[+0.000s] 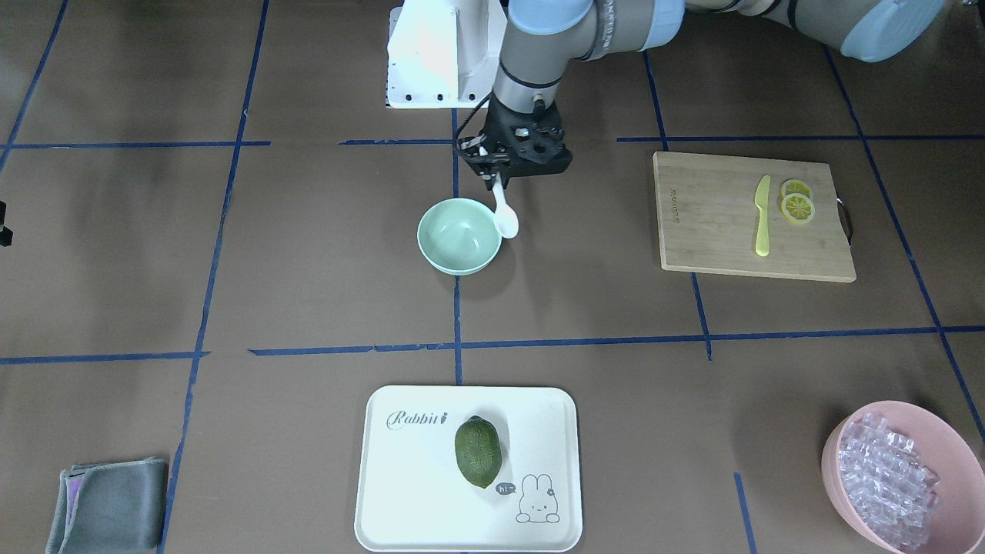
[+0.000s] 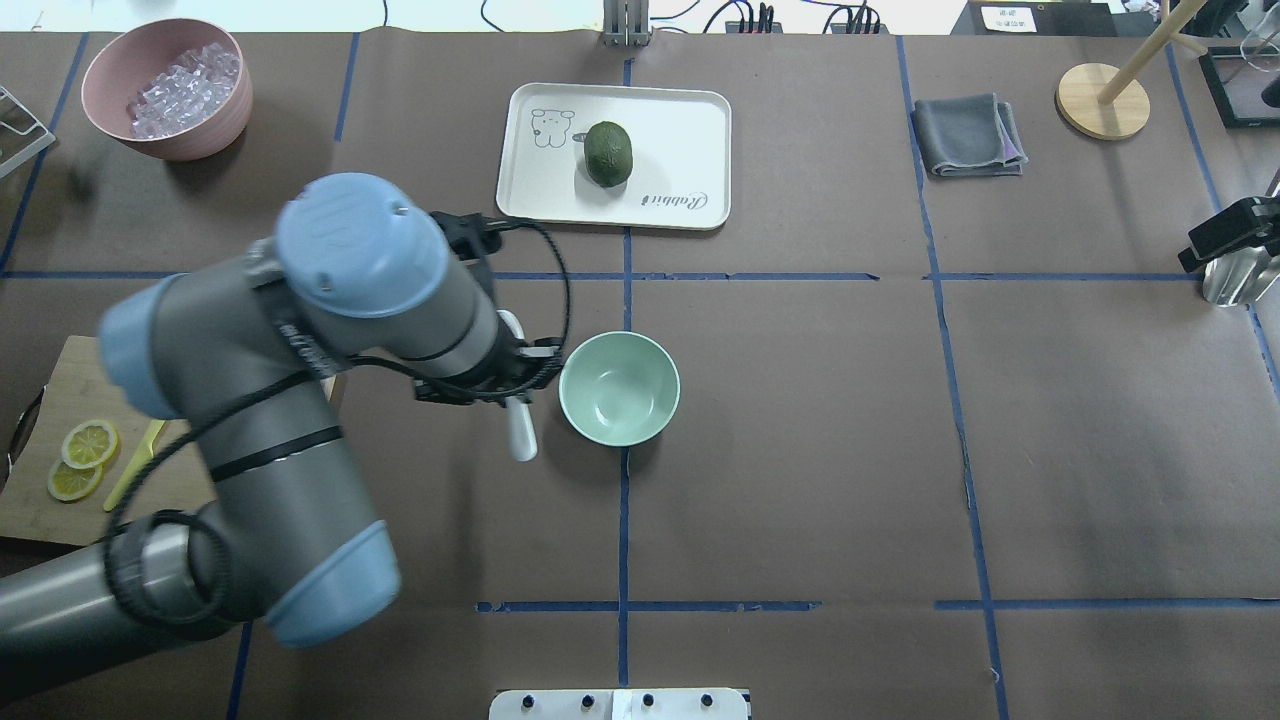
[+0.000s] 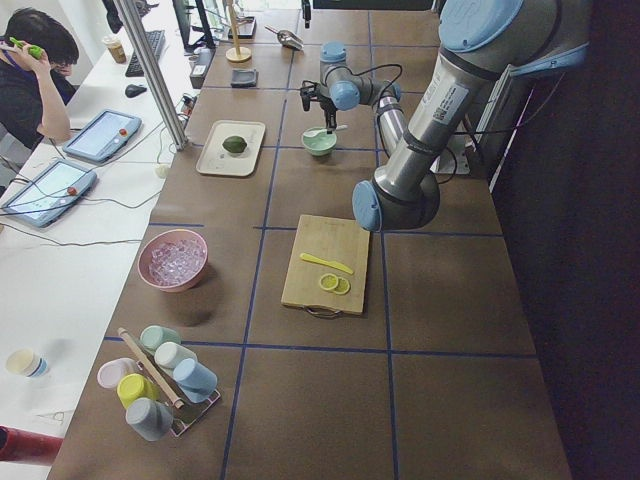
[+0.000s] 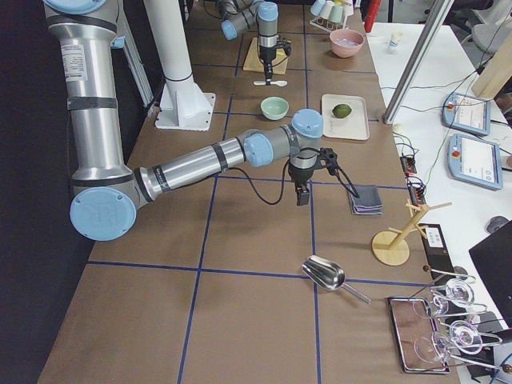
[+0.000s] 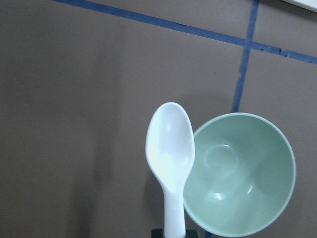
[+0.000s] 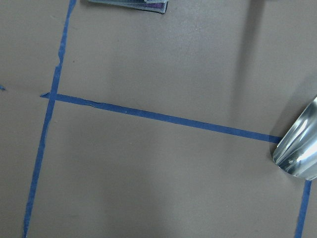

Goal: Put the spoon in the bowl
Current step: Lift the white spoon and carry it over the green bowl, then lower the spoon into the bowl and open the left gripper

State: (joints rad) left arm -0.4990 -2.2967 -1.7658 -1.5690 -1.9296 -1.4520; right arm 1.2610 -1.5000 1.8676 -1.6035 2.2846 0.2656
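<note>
My left gripper (image 1: 496,175) is shut on the handle of the white spoon (image 1: 505,216). It holds the spoon just beside the rim of the mint-green bowl (image 1: 459,237), on the side towards my left arm. In the left wrist view the spoon's scoop (image 5: 170,148) overlaps the left rim of the bowl (image 5: 242,173), which holds nothing. From overhead the spoon (image 2: 520,432) hangs left of the bowl (image 2: 619,388). My right gripper (image 4: 302,194) hangs over bare table far from the bowl. It is open.
A white tray (image 2: 680,120) with a green fruit (image 2: 608,153) lies beyond the bowl. A cutting board (image 1: 716,223) carries a yellow knife (image 1: 762,215) and lemon slices. A pink bowl (image 1: 831,454) of clear cubes, a grey cloth (image 1: 108,504) and a metal scoop (image 4: 324,274) lie farther off.
</note>
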